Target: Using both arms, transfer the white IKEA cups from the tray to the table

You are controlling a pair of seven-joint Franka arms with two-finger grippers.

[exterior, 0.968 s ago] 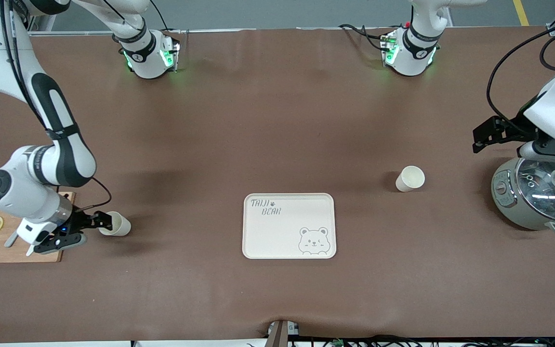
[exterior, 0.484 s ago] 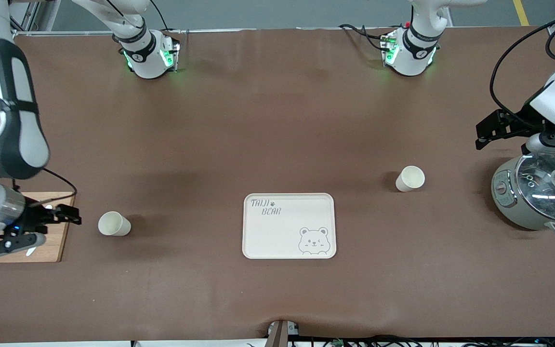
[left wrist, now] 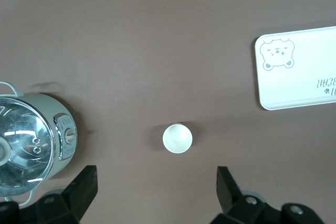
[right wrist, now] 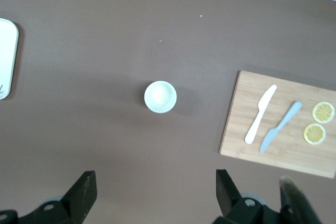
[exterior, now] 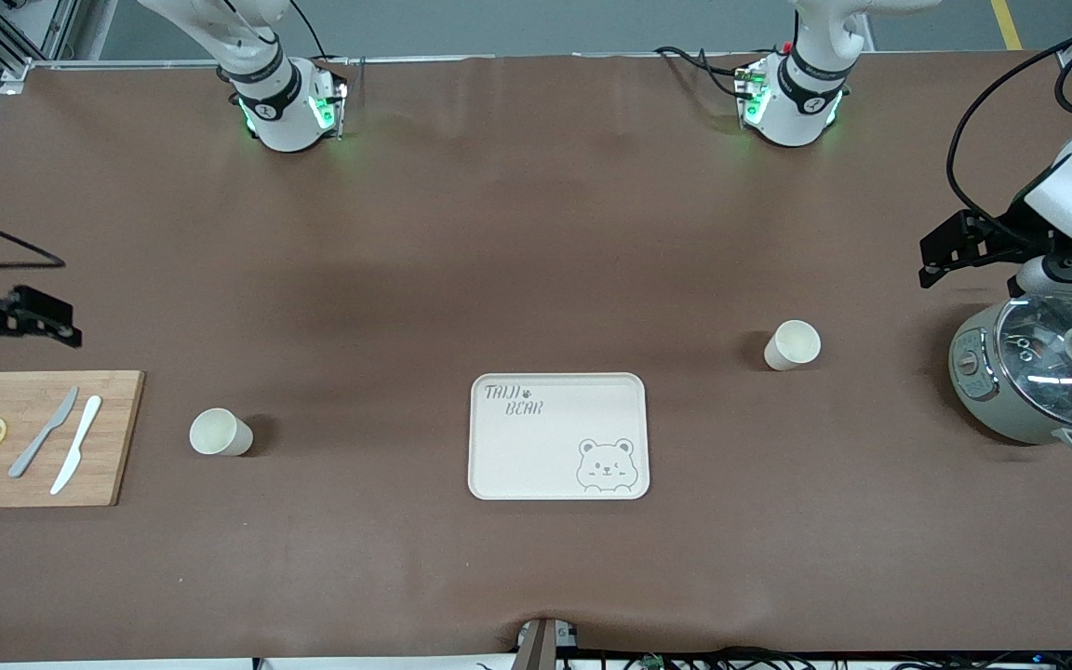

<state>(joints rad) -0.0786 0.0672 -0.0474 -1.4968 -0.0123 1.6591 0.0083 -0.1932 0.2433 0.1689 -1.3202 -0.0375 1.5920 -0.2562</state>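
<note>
Two white IKEA cups now stand on the table (exterior: 536,233), and none is on the tray (exterior: 558,435). One cup (exterior: 219,433) sits toward the right arm's end of the table, well apart from the tray and near the wooden cutting board (exterior: 38,437). The other cup (exterior: 791,344) sits toward the left arm's end, a bit farther from the front camera than the tray, between it and the pot (exterior: 1043,372) with its glass lid. That means the job looks done, because the tray is bare and both cups are upright on the brown sheet. A second ago the right gripper (exterior: 20,316) was right at its cup with its fingers around it. Now it has let go and pulled far up and away, so it hangs high over the table beside the board, fingers wide apart and holding nothing. With that arm out of the way, the two knives and the lemon slices on the board show again. The left gripper (exterior: 950,247) waits over the table beside the pot, fingers apart and empty, and has hardly moved. Neither cup has shifted or tipped.
</note>
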